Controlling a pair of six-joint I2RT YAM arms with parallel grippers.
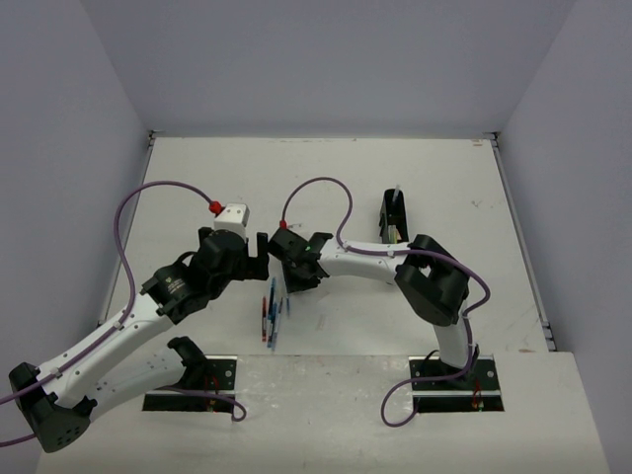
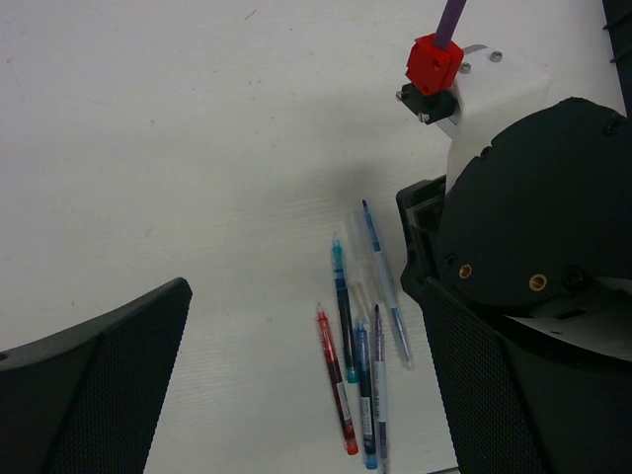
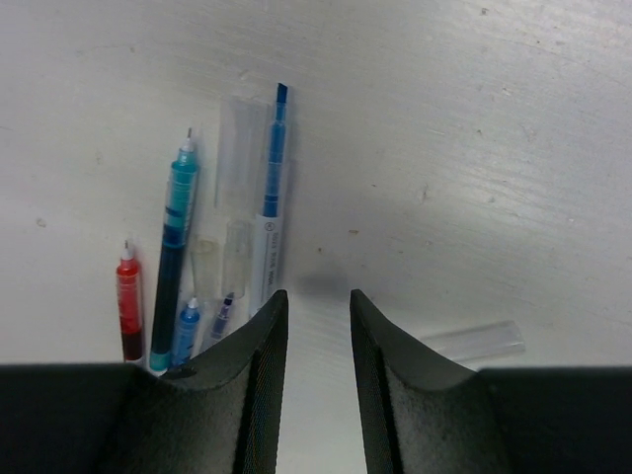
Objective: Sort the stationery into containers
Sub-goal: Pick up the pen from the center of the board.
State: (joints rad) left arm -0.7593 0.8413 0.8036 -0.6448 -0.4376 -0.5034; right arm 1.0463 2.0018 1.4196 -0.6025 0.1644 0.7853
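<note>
Several pens [image 1: 272, 314] lie side by side on the white table between the two arm bases. The left wrist view shows a red pen [image 2: 336, 383], a dark teal pen [image 2: 343, 308], a blue pen [image 2: 364, 397], a purple-tipped pen [image 2: 380, 380] and a pale blue pen [image 2: 386, 286]. My left gripper [image 2: 301, 296] hangs wide open above them, touching none. My right gripper [image 3: 316, 301] stands just right of the pale blue pen [image 3: 271, 202], jaws a little apart over bare table. The black organiser tray [image 1: 393, 219] sits at the right rear with a few items in it.
Clear pen caps lie loose: one to the right of my right gripper [image 3: 480, 339], others among the pens [image 3: 236, 253]. The two grippers are close together, the right wrist's body [image 2: 533, 197] filling the right of the left wrist view. White walls ring the table.
</note>
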